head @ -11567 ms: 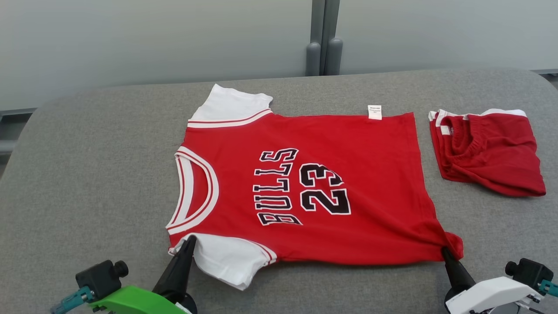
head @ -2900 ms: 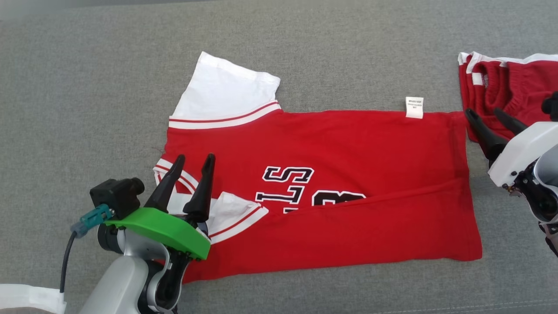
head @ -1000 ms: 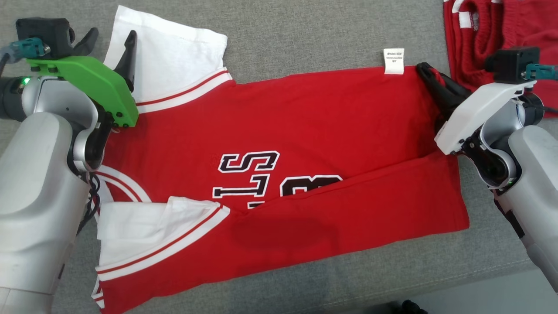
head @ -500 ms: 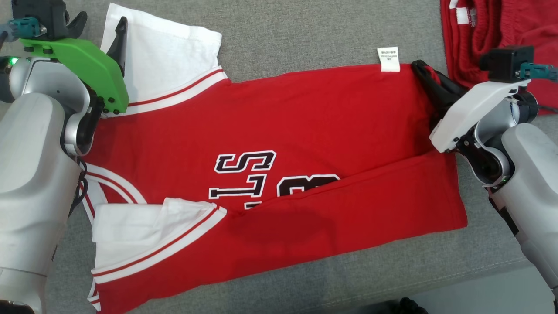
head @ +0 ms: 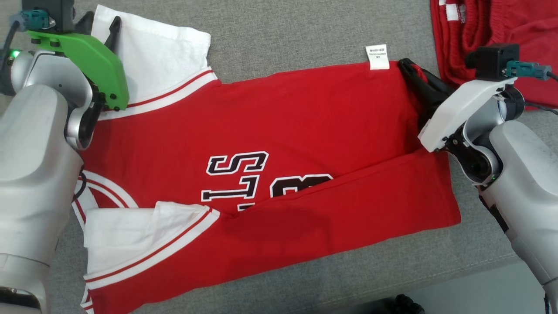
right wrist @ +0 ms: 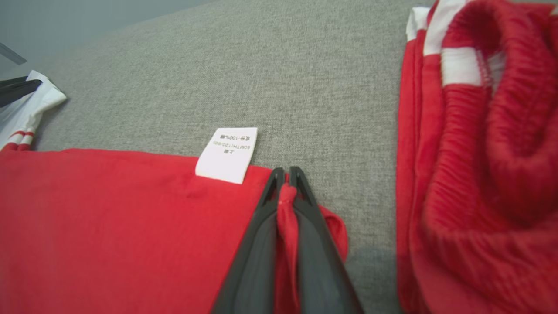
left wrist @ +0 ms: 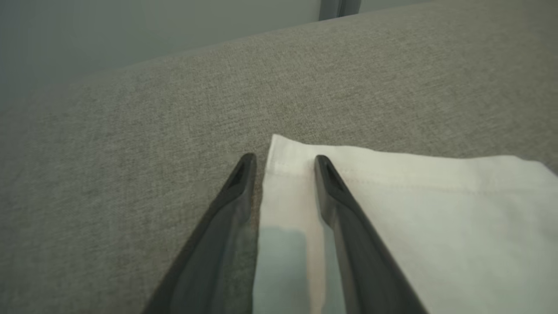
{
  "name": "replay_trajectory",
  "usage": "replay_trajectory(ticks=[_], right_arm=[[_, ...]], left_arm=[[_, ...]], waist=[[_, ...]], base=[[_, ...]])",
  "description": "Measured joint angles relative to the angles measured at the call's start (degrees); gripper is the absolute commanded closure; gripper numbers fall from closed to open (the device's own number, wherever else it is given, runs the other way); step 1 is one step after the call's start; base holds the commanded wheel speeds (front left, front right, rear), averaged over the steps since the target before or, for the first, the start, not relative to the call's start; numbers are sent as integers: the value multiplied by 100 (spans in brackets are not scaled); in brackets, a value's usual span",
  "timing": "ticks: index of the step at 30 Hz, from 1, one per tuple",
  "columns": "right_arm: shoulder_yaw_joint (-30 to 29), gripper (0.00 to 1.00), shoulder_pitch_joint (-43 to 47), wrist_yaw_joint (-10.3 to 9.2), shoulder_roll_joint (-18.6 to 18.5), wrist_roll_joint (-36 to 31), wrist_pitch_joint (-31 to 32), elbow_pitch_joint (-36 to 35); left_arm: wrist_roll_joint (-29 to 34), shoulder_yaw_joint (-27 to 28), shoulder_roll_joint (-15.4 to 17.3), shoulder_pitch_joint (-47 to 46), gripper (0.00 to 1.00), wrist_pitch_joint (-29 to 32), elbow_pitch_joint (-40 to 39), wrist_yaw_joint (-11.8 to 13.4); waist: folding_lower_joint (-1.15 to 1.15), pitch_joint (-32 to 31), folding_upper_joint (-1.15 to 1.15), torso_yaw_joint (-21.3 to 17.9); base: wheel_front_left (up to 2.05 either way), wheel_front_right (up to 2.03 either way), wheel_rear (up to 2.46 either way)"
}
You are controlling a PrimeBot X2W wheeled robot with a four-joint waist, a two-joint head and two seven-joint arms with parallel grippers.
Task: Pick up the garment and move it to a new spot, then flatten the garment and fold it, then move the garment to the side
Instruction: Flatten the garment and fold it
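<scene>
Soft, even light from overhead fills the head view, bright and without glare. The red garment [head: 305, 131] looks sharp and saturated, with one faint dark patch of shadow on its near folded band, and the weave of the grey counter [head: 283, 35] is crisp. A small green lamp [head: 15, 54] glows on the left arm. In the left wrist view the left fingers [left wrist: 231, 205] blur toward the bottom edge, a grey-blue shadow lies on the white sleeve [left wrist: 436, 218] between them, and the far wall [left wrist: 130, 30] is dim. In the right wrist view the label [right wrist: 226, 155] is fairly sharp, and the red shorts [right wrist: 488, 174] at the right show their knit ribs clearly.
</scene>
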Motion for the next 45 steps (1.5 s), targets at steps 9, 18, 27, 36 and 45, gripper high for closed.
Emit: replay_trajectory(ticks=[9, 18, 27, 36, 45], right_arm=[[-19, 100, 3, 2, -9, 0, -174, 255], [-69, 100, 65, 2, -65, -24, -646, 477], [-112, 100, 594, 27, -255, -127, -1347, 608], [-75, 100, 1299, 52, -488, -450, -1688, 713], [13, 100, 1915, 52, -584, -795, -1711, 658]], left_arm=[[21, -116, -155, -19, 100, -199, 191, -289], [-514, 339, -296, 33, 100, -1036, -73, -603], [-873, 377, -469, 1121, 100, -1623, -439, -705], [-1178, 366, -497, 2317, 100, -1951, -787, -724], [-1489, 468, -487, 3520, 100, -2015, -1323, -724]], waist=[[0, -135, 0, 118], [0, -520, 0, 330], [0, -1039, 0, 601], [0, -1573, 0, 867], [0, -2077, 0, 1106]], base=[[0, 0, 0], [0, 0, 0], [0, 0, 0], [0, 0, 0], [0, 0, 0]])
